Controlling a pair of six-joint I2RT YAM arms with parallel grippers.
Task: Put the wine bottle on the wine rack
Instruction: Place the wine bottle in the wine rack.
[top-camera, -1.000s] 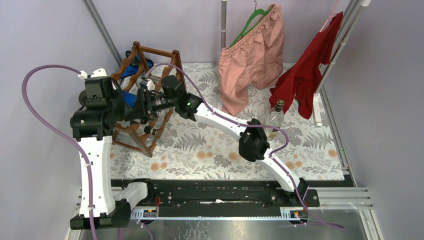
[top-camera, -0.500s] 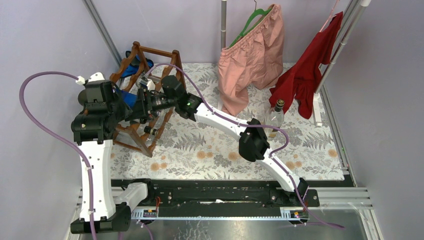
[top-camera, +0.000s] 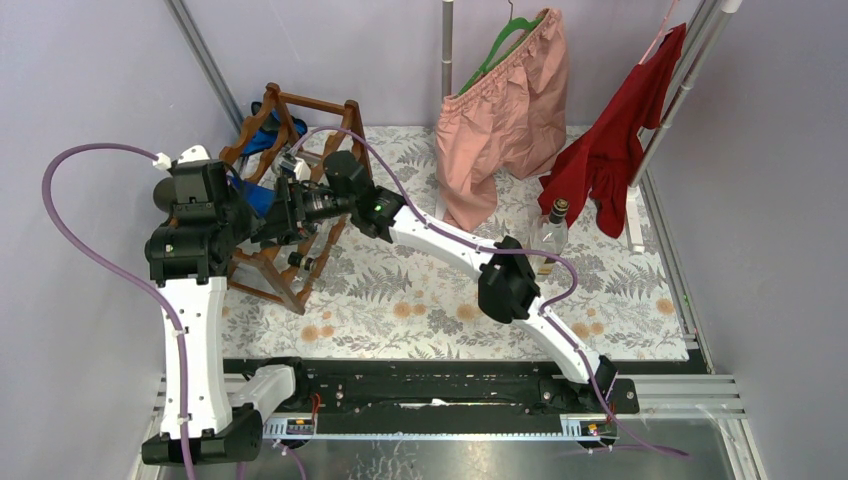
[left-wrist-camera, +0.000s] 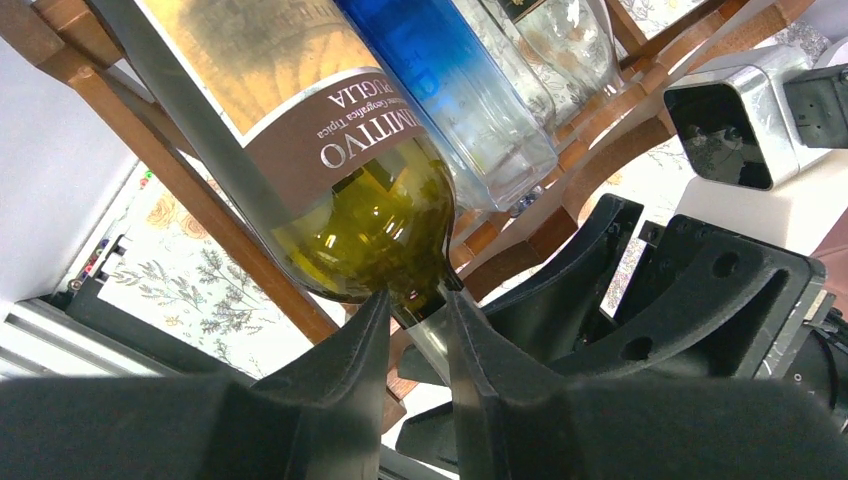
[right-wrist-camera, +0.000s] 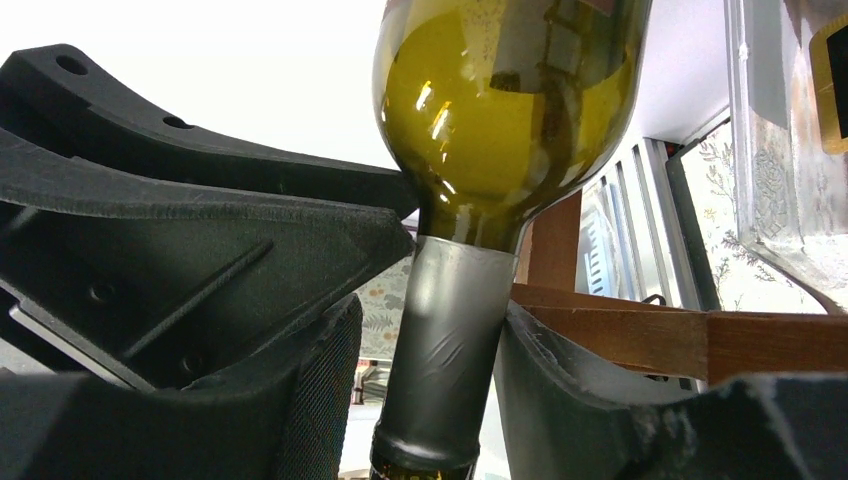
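The wine bottle (left-wrist-camera: 350, 215), olive-green glass with a brown label and a grey foil neck, lies in the reddish-brown wooden wine rack (top-camera: 300, 105) at the back left. Its shoulder and neck (right-wrist-camera: 450, 330) point out of the rack. My left gripper (left-wrist-camera: 418, 312) is shut on the neck just below the shoulder. My right gripper (right-wrist-camera: 432, 380) reaches in from the right and straddles the same neck. Its right finger (right-wrist-camera: 560, 400) touches the foil and a gap shows beside its left finger (right-wrist-camera: 320, 400). In the top view both grippers (top-camera: 272, 215) meet at the rack's front.
A blue bottle (left-wrist-camera: 470, 90) and a clear bottle (left-wrist-camera: 570, 40) lie in the rack beside the wine bottle. Another clear bottle (top-camera: 550, 232) stands at the right of the floral mat. Pink shorts (top-camera: 505, 110) and a red cloth (top-camera: 620, 140) hang at the back.
My left arm has shifted slightly, and its purple cable has swung. The right arm and the bottle have stayed where they were.
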